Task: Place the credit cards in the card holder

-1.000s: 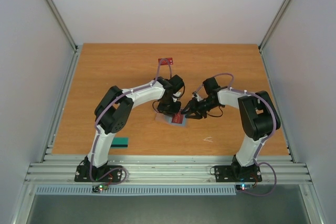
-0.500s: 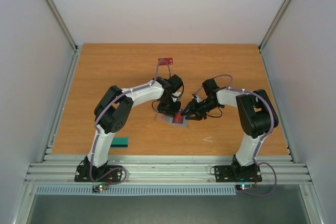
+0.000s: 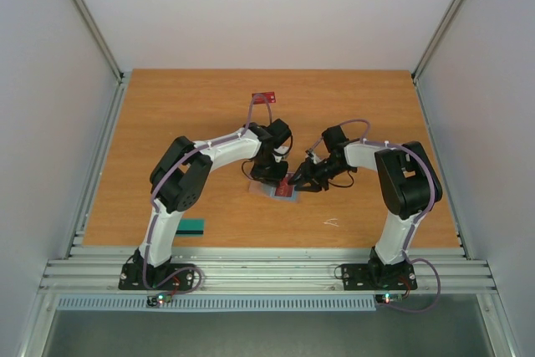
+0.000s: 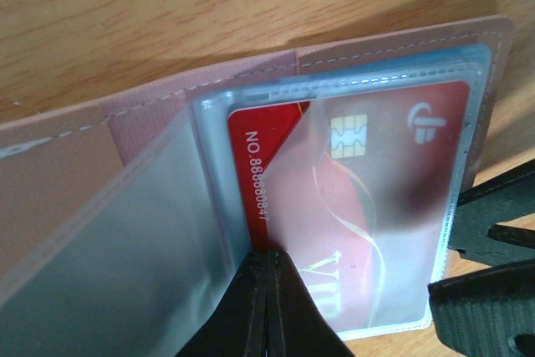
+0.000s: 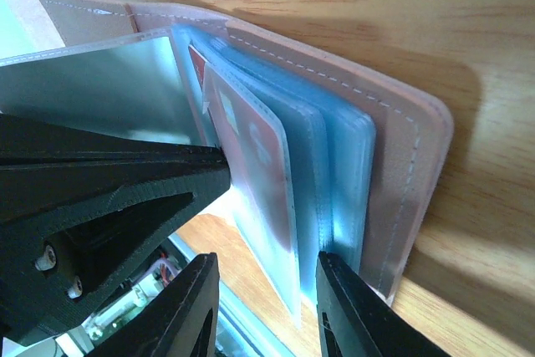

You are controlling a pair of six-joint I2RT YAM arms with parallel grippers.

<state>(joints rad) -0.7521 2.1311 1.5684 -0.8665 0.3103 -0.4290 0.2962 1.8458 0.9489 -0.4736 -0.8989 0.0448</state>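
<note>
Top view, left to right. A teal-green card (image 3: 193, 226) lies flat at lower left near the left arm's base, its long axis across the frame. A loose red card (image 3: 265, 97) lies at upper centre, long axis also across the frame. The left gripper (image 3: 275, 179) is clenched shut, its tip set against the clear sleeves (image 5: 334, 165) of the card holder (image 3: 267, 191); whether it pinches a leaf cannot be told. The holder lies open on its cover at mid-table between the two grippers, its spread width running left to right.

In the left wrist view, a sleeved red card (image 4: 376, 206) sits in one leaf. Its number reads down the frame, so its long axis runs top to bottom, with the chip toward the top.

The right gripper (image 5: 267, 311) stands with jaws parted, straddling the fanned sleeve edges with nothing gripped; bare wood shows between one finger and the leaves. A white scrap (image 3: 332, 222) lies at lower right.

The table (image 3: 184, 114) is orange-brown wood grain, enclosed by pale walls (image 3: 267, 6), with a ribbed metal rail (image 3: 267, 269) along the bottom edge.
</note>
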